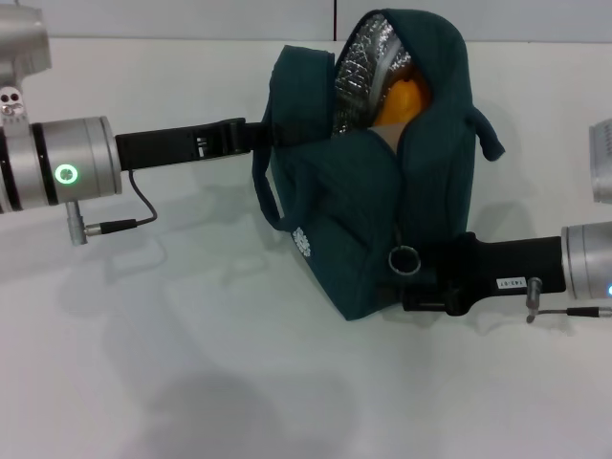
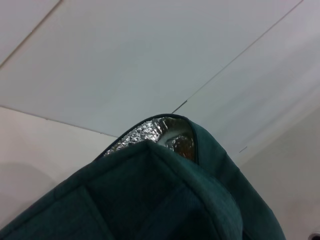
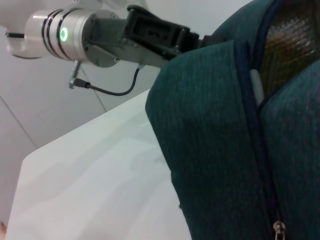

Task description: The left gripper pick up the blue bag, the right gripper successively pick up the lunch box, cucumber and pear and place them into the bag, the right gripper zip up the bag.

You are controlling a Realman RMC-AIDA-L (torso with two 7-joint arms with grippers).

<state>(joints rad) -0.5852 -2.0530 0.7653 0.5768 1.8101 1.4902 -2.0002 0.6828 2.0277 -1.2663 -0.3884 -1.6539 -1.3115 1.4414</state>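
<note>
Head view showed the blue bag (image 1: pixel 368 225) standing upright on the white table (image 1: pixel 191 382), its upper part open, with silver foil lining (image 1: pixel 359 72) exposed and the orange-yellow pear (image 1: pixel 402 100) visible inside the opening. One strap handle (image 1: pixel 265 196) looped down the bag's left side, and another (image 1: pixel 483 129) hung over its right shoulder. A small round white logo (image 1: pixel 302 240) sat low on the front face.

From the left, the left gripper (image 1: pixel 251 134) reached in level with the bag's upper edge, its black body ending against the fabric at the bag's top left corner; its fingers were hidden by cloth, so whether they were pinched on the bag could not be told. Its silver wrist carried a green ring light (image 1: pixel 65 174).

On the other side, the right gripper (image 1: pixel 421 282) came in low and pressed against the bag's lower right side, right beside the metal ring zip pull (image 1: pixel 404 259). Its fingertips were lost against the dark fabric, but they were still apart.

Left wrist view looked over teal fabric (image 2: pixel 150 200) to a patch of foil lining (image 2: pixel 150 132).

Right wrist view showed the zip line (image 3: pixel 262 165) running down the bag, with the left gripper (image 3: pixel 192 40) meeting the bag's top edge beyond
</note>
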